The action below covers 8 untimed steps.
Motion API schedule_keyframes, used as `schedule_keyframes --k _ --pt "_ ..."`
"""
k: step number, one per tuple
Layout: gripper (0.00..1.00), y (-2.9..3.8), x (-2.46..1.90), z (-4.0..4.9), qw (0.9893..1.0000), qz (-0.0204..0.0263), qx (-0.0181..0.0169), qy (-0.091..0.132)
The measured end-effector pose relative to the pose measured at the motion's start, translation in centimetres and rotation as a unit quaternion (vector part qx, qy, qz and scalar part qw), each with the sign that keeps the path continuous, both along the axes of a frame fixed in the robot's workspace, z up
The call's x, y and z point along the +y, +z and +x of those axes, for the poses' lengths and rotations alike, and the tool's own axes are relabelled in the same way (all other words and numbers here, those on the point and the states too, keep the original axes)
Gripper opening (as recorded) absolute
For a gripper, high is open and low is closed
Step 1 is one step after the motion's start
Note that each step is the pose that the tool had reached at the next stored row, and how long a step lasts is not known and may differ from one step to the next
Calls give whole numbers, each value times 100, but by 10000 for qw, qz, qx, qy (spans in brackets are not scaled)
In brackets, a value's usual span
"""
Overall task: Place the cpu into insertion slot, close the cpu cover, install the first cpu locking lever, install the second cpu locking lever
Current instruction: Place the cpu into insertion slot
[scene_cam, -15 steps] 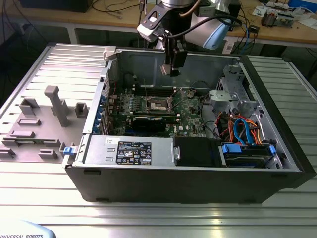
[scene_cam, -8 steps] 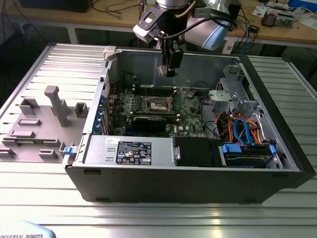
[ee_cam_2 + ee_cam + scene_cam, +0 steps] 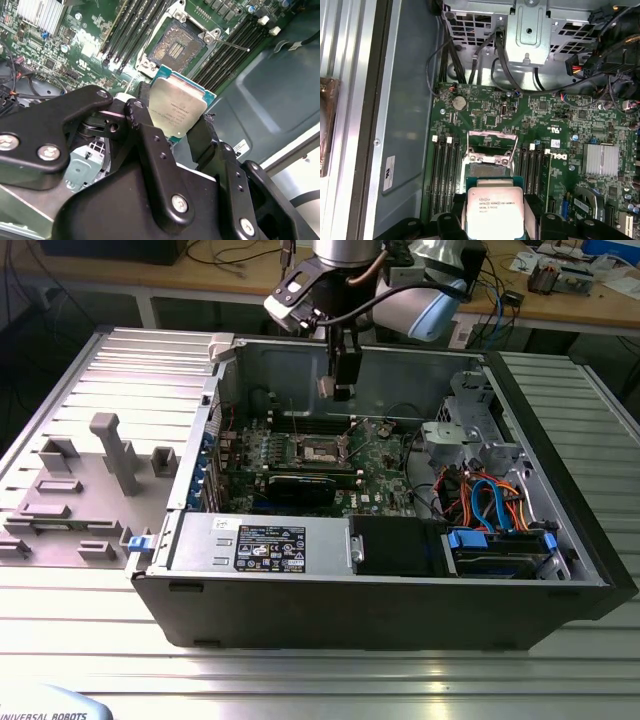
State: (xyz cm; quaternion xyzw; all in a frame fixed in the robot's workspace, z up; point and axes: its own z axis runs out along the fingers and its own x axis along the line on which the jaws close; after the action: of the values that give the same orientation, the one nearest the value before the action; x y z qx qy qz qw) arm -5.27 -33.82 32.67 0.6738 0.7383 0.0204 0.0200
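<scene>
My gripper [image 3: 340, 388] hangs inside the open computer case [image 3: 560, 490], shut on the cpu [image 3: 176, 112], a flat square chip with a silvery top. In both wrist views the black fingers [image 3: 141, 112] clamp the chip's two opposite edges. The chip is held in the air, a short way above and beside the insertion slot [image 3: 177, 47], whose dark centre lies bare on the green motherboard [image 3: 490, 112]. The cpu cover [image 3: 492, 144] stands raised at the slot's far edge. A thin locking lever [image 3: 232, 45] sticks out, unlatched. In the first wrist view the cpu [image 3: 495, 212] hides part of the slot [image 3: 487, 170].
Memory slots [image 3: 445, 165] flank the socket on both sides. A finned heatsink [image 3: 600, 160] and a black graphics card [image 3: 305, 485] lie close by. A drive cage with orange and blue cables [image 3: 490, 500] fills the exterior view's right. A grey fixture plate [image 3: 80, 480] lies outside the case.
</scene>
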Motion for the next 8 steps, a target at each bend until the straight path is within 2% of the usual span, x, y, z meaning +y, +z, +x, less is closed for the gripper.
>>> schedule_keyframes --k 8 --pt "54 -2 0 -1 10000 0 0 -10"
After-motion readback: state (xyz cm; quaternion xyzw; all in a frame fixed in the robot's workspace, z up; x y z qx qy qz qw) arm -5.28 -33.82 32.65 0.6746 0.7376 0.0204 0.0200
